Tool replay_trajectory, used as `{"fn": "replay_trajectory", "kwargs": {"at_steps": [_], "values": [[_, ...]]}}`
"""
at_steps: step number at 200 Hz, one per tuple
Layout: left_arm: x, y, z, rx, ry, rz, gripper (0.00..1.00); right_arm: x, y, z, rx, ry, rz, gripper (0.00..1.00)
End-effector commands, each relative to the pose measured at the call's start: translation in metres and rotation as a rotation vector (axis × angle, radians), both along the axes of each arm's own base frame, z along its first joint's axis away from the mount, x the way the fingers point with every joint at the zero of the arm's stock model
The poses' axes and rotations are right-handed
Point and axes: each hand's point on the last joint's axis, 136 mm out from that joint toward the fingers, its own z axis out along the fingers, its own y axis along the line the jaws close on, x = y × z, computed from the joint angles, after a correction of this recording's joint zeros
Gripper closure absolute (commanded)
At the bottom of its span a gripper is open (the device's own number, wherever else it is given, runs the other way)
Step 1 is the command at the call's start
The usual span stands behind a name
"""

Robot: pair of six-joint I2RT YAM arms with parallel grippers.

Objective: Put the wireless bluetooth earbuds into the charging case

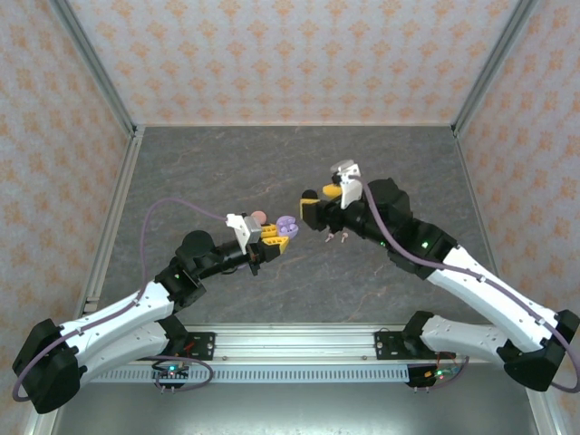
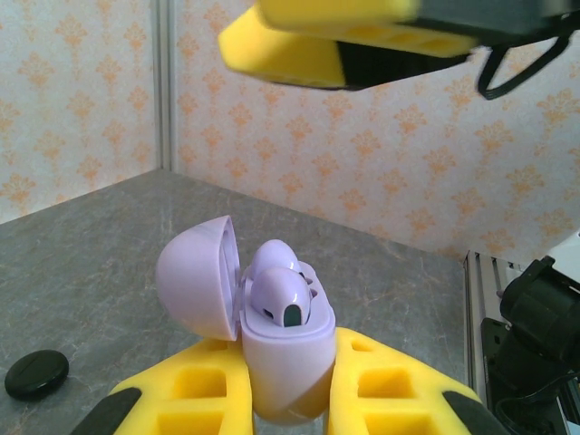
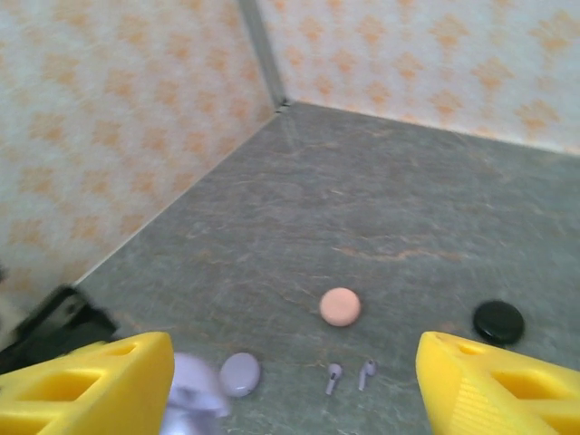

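Note:
A lilac charging case [image 2: 285,349] stands upright with its lid [image 2: 195,290] swung open, and my left gripper [image 2: 285,399] is shut on its lower body. Two lilac earbuds [image 2: 283,297] sit in its wells, heads up. From above, the case [image 1: 287,227] is at the table's middle in my left gripper [image 1: 275,235]. My right gripper [image 1: 308,205] hovers just right of it, and its yellow fingers [image 2: 308,54] are higher than the case. In the right wrist view that gripper [image 3: 294,390] is open and holds nothing. Below it, two loose lilac earbuds [image 3: 349,375] lie on the table [image 1: 337,237].
A pink round disc [image 3: 340,306] [image 1: 257,216], a black disc [image 3: 498,322] [image 2: 36,373] and a closed lilac disc [image 3: 240,374] lie on the grey table near the loose buds. Patterned walls enclose the table; a metal rail [image 1: 299,340] runs along the near edge.

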Motion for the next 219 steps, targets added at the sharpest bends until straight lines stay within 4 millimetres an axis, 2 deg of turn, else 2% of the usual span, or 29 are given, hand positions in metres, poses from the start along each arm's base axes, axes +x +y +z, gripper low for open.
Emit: {"fn": "replay_trajectory", "kwargs": {"at_steps": [1,38,66,94,147,174,219], "values": [[-0.003,0.001,0.017,-0.033,-0.047,0.001,1.0,-0.001,0.001,-0.02,0.109,0.185,0.048,0.21],[-0.005,0.003,0.019,-0.035,-0.052,0.001,1.0,-0.021,0.03,-0.026,0.236,0.269,0.261,0.0],[-0.005,0.003,0.018,-0.035,-0.049,0.001,1.0,-0.037,0.05,-0.023,0.32,0.328,0.426,0.01],[-0.004,0.002,0.019,-0.036,-0.049,0.0,1.0,-0.045,0.06,-0.024,0.337,0.339,0.491,0.01],[-0.003,0.002,0.017,-0.029,-0.042,0.004,1.0,-0.064,0.073,0.002,0.371,0.301,0.629,0.0],[-0.001,0.002,0.016,-0.023,-0.038,0.009,1.0,-0.071,0.072,0.011,0.356,0.272,0.662,0.05],[0.0,0.0,0.013,-0.012,-0.033,0.006,1.0,-0.077,0.058,0.029,0.34,0.162,0.634,0.06]]}}
